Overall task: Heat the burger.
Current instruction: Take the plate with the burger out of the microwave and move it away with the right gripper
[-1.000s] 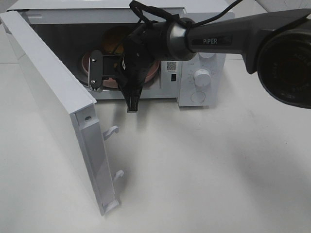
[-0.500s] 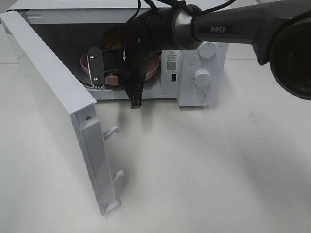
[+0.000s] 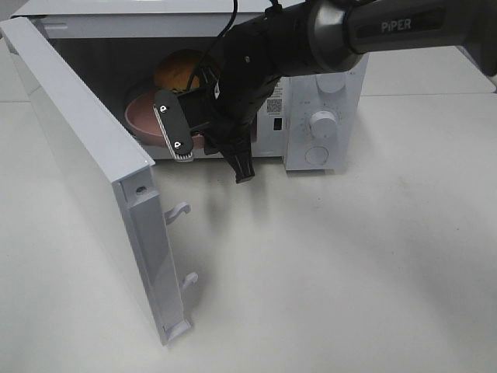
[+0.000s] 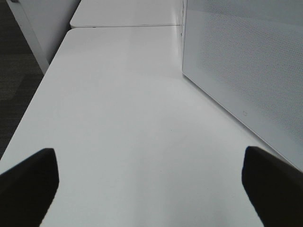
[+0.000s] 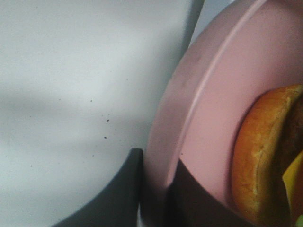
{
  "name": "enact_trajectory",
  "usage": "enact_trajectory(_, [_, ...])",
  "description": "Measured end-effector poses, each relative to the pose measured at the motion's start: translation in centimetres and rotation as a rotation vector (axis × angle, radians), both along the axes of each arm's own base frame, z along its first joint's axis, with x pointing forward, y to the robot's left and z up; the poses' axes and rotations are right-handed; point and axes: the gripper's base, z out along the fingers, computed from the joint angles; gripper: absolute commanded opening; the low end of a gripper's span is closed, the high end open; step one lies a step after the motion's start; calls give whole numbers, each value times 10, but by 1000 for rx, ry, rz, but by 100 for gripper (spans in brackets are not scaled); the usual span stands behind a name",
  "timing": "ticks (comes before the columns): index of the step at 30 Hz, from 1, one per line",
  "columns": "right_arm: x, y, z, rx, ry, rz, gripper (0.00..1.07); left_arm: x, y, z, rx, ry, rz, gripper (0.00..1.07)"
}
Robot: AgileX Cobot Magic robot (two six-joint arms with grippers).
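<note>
At 12 o'clock on the table: microwave, door swung open toward 7 o'clock. In its mouth, pink plate bearing the burger, rim clenched in the right hand. Left hand released, over the table beside the door.

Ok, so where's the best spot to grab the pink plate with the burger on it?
The flat round pink plate is probably best gripped by its thin raised rim at the front, coming in through the open door of the white microwave. The golden-brown burger fills the middle, and walls block the other sides.
</note>
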Motion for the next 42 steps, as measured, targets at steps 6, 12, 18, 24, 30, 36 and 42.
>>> enact_trajectory(6, [1,-10,7,-35,-8,73,0,0,0,0,0,0,0,98])
enact_trajectory(12, [-2,-11,14,-23,1,94,0,0,0,0,0,0,0,98])
enact_trajectory(18, [-4,-11,23,-15,-7,113,0,0,0,0,0,0,0,98])
enact_trajectory(24, [-7,-11,27,-7,-5,142,0,0,0,0,0,0,0,98])
enact_trajectory(30, [-19,-17,22,-36,17,193,0,0,0,0,0,0,0,98])
enact_trajectory(36, [-26,-22,25,-31,-1,200,0,0,0,0,0,0,0,98])
enact_trajectory(42, [-29,-24,37,-11,-36,209,0,0,0,0,0,0,0,98])
